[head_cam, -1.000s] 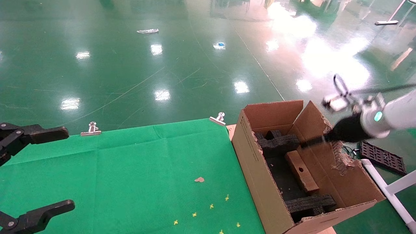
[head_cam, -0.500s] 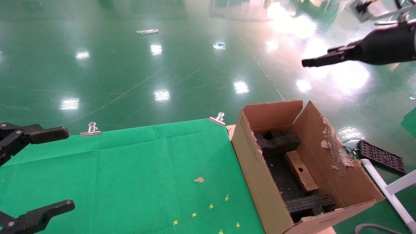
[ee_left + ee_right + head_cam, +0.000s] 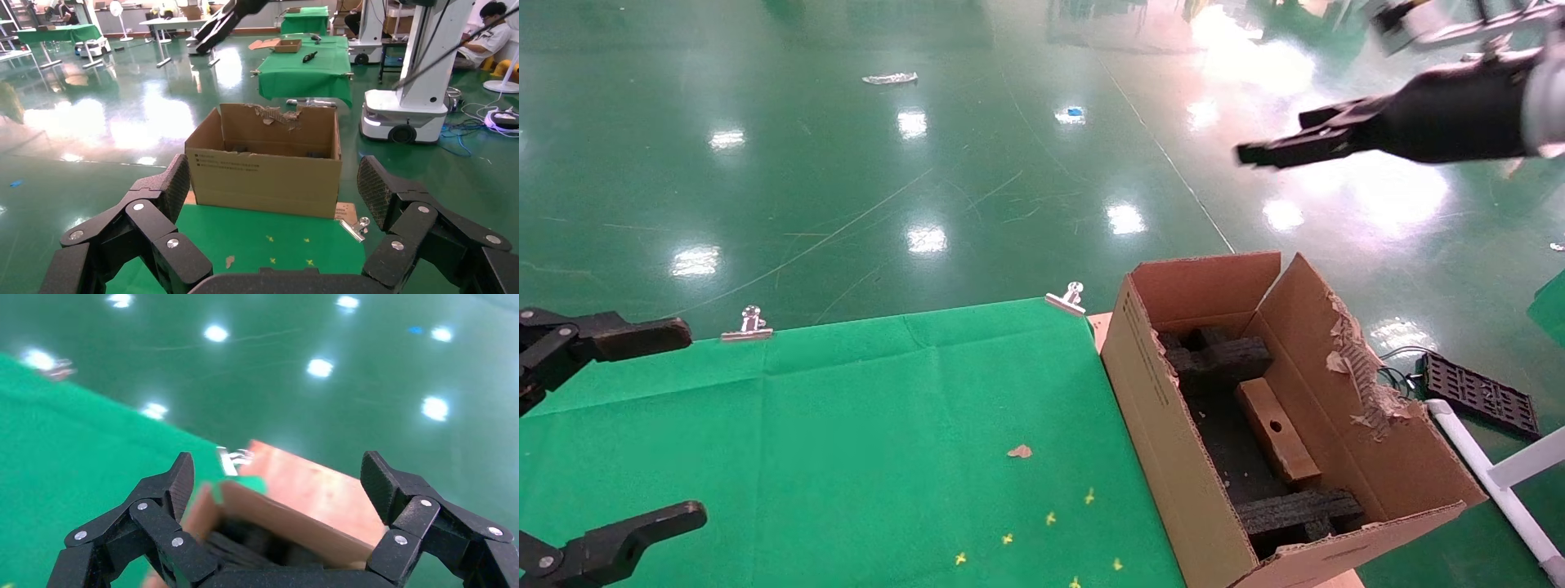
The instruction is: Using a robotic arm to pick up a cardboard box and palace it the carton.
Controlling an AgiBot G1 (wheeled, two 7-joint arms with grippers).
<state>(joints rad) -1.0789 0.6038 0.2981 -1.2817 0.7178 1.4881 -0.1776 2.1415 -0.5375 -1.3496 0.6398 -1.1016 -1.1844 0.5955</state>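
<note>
- Box [image 3: 1277,430] lies inside our carton [image 3: 1164,408], on its dark floor between the two black foam blocks [image 3: 1223,356], its round hole facing up; neither tool touches it.
- Our right tool [image 3: 1258,151] hangs high over the green floor [image 3: 846,163], beyond and well above the carton. In the right wrist view its fingers [image 3: 174,484] stand wide apart with nothing between them, and the carton shows below.
- Our left tool [image 3: 686,420] sits at the left edge of the bench [image 3: 846,425], well apart from the carton, fingers [image 3: 174,184] spread wide and holding nothing.
- The carton stands just beside the bench's right edge, flaps up, its right wall torn and ragged.
- A green cloth covers the bench, held by two metal clips [image 3: 750,323] on its far edge.
- A small brown scrap [image 3: 1020,451] and some yellow marks [image 3: 1050,518] lie on the cloth near the carton.
</note>
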